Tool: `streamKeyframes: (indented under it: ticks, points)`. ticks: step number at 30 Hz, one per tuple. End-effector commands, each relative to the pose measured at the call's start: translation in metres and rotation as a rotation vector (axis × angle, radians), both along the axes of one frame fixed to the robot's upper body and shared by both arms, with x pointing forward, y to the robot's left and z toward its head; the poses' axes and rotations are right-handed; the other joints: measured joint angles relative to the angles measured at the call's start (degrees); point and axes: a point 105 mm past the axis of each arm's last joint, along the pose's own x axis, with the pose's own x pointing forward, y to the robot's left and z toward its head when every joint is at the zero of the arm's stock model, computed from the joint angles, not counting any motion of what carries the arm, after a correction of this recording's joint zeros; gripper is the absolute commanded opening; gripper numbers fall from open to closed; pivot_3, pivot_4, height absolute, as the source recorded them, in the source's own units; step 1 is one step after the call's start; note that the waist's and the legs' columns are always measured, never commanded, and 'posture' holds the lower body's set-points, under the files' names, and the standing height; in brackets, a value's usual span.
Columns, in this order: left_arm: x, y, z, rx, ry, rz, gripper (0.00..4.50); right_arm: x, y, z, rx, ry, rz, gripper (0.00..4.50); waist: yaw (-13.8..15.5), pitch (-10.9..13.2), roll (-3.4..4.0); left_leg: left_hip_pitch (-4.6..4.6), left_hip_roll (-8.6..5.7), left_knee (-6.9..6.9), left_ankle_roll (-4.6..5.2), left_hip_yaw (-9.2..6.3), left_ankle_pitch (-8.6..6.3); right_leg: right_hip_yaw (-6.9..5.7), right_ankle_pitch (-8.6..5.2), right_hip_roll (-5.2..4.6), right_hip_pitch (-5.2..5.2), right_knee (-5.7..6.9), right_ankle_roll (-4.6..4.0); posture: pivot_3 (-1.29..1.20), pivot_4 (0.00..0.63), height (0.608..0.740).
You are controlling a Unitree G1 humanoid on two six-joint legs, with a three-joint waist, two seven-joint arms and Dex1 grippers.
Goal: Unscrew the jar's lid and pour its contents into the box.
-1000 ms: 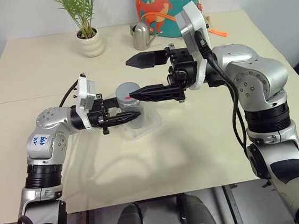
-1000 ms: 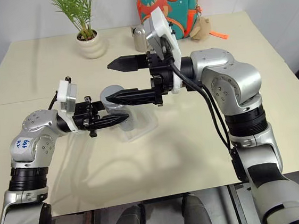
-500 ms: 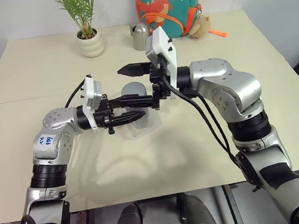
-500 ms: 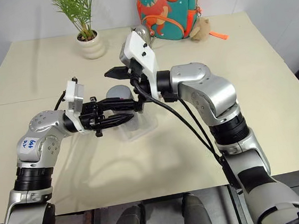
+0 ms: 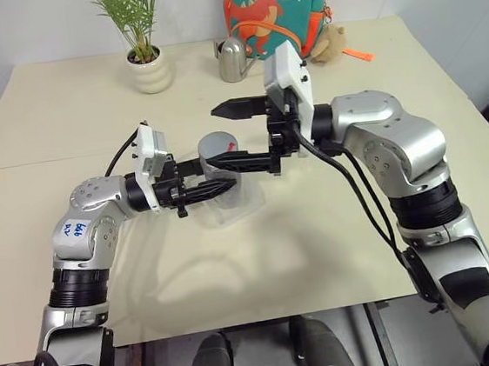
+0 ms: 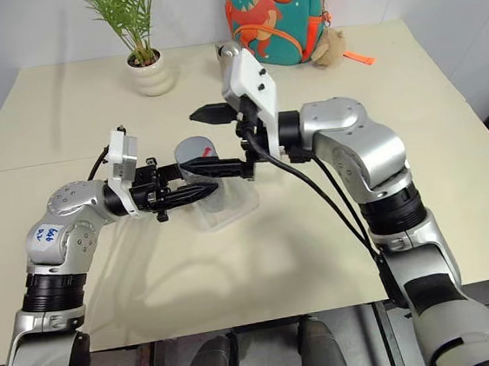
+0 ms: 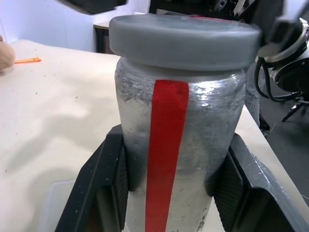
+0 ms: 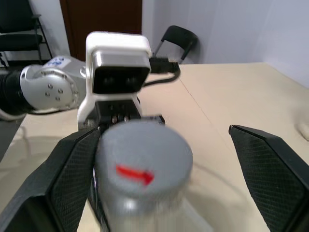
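The jar (image 7: 178,135), a shiny silver cylinder with a red tape stripe, is held upright over the box (image 5: 248,203), a clear shallow tray on the table. My left gripper (image 5: 217,187) is shut on the jar's body, one finger (image 7: 104,183) on each side. The grey lid (image 8: 142,164) with a red mark sits on the jar. My right gripper (image 8: 164,130) comes in level from the right and is open, its wide-spread fingers (image 8: 63,179) on either side of the lid and apart from it. The contents are hidden inside the jar.
At the table's far edge stand a potted plant (image 5: 146,66), a steel watering can (image 5: 232,59), a dinosaur backpack (image 5: 266,10) and a small plush toy (image 5: 328,45). The table (image 5: 63,123) spreads bare to the left and right of the arms.
My right gripper, still open, has dropped a little and turned at the wrist, and now straddles the lid. The left gripper and the jar have stayed put.
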Motion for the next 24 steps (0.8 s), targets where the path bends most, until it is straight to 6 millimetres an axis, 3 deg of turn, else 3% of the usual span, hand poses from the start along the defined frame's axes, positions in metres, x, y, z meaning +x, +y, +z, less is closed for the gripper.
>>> streamKeyframes:
  ticks: [1, 5, 9, 17, 24]
  points:
    - [-0.016, 0.0, 0.019, -0.022, -0.1, -0.058, 1.88, 0.016, -0.039, 0.006, 0.032, 0.018, -0.155, 4.47, 0.01, 0.0, 0.0, 0.0, 0.0, 0.0, 0.0, 0.0, 0.0, 0.0, 0.0, 0.0, 0.0, 0.0, 0.0, 0.0, 0.15, 0.74]
    - [-0.015, 0.004, 0.017, -0.007, -0.102, -0.039, 1.88, 0.009, -0.044, 0.009, 0.048, 0.037, -0.133, 4.47, 0.05, 0.0, 0.0, 0.01, 0.0, 0.01, 0.03, 0.05, -0.02, 0.04, 0.0, 0.0, 0.01, -0.01, 0.0, 0.0, 0.15, 0.74]
    - [-0.013, 0.004, 0.017, -0.007, -0.104, -0.033, 1.88, 0.0, -0.037, 0.015, 0.067, 0.046, -0.059, 4.47, -0.26, 0.0, 0.0, 0.1, 0.07, -0.01, 0.04, 0.11, -0.02, 0.14, 0.01, 0.11, 0.01, 0.01, -0.01, 0.0, 0.15, 0.74]
    - [-0.014, -0.002, 0.014, -0.006, -0.092, -0.052, 1.88, -0.04, 0.01, 0.029, 0.113, 0.064, 0.209, 4.47, -0.06, 0.0, 0.0, 0.14, 0.26, 0.0, 0.03, 0.13, -0.02, 0.19, 0.04, 0.31, 0.0, 0.03, -0.08, 0.0, 0.15, 0.74]
    - [-0.014, -0.004, 0.013, -0.006, -0.087, -0.063, 1.88, -0.013, 0.039, 0.013, 0.045, 0.077, 0.055, 4.47, 0.03, 0.0, 0.0, 0.17, 0.26, 0.02, 0.02, 0.13, -0.02, 0.21, 0.08, 0.32, 0.01, 0.09, -0.15, 0.0, 0.15, 0.74]
